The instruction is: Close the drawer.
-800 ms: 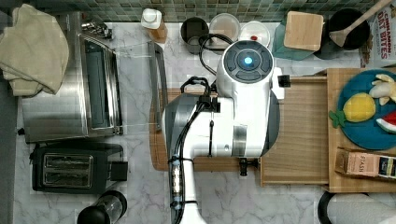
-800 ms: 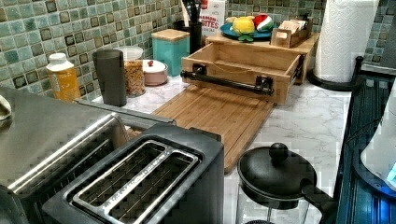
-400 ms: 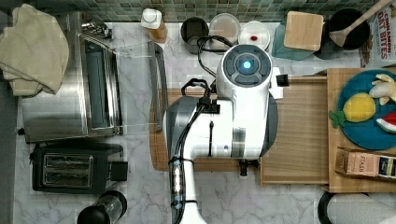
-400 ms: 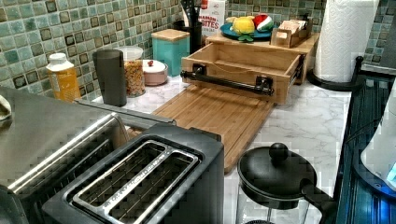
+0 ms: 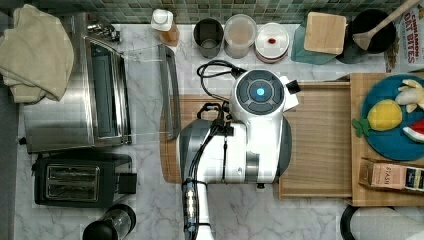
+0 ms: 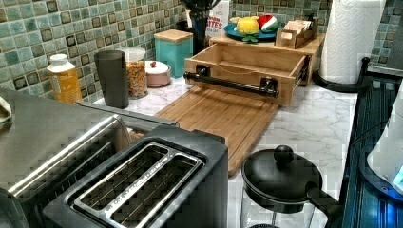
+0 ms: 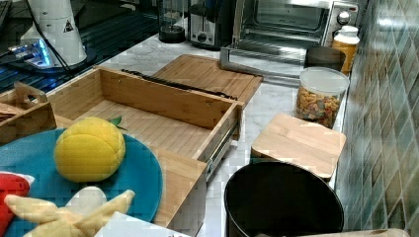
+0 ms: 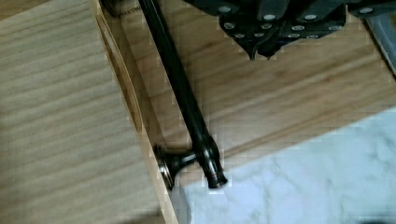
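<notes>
The drawer (image 5: 320,140) is a shallow light-wood box, pulled out and empty, also seen in the left view (image 6: 247,66) and the right view (image 7: 148,116). Its long black bar handle (image 8: 187,98) runs along the front panel on posts (image 6: 230,84). In the wrist view my gripper (image 8: 261,50) hangs shut with nothing in it. It is above the cutting board, just off the handle on the side away from the drawer box and not touching the bar. In the top view the white arm (image 5: 250,135) covers the drawer's front and the gripper.
A bamboo cutting board (image 6: 218,118) lies flat in front of the drawer. A toaster oven with its door down (image 5: 105,90), a toaster (image 5: 75,182), jars (image 5: 240,35) and a lidded teal box (image 5: 324,32) stand around. A blue plate of toy fruit (image 7: 99,168) sits on the drawer cabinet.
In the top view the arm's wrist has shifted down the picture and slightly left, away from the backsplash. The drawer has stayed open in the same place.
</notes>
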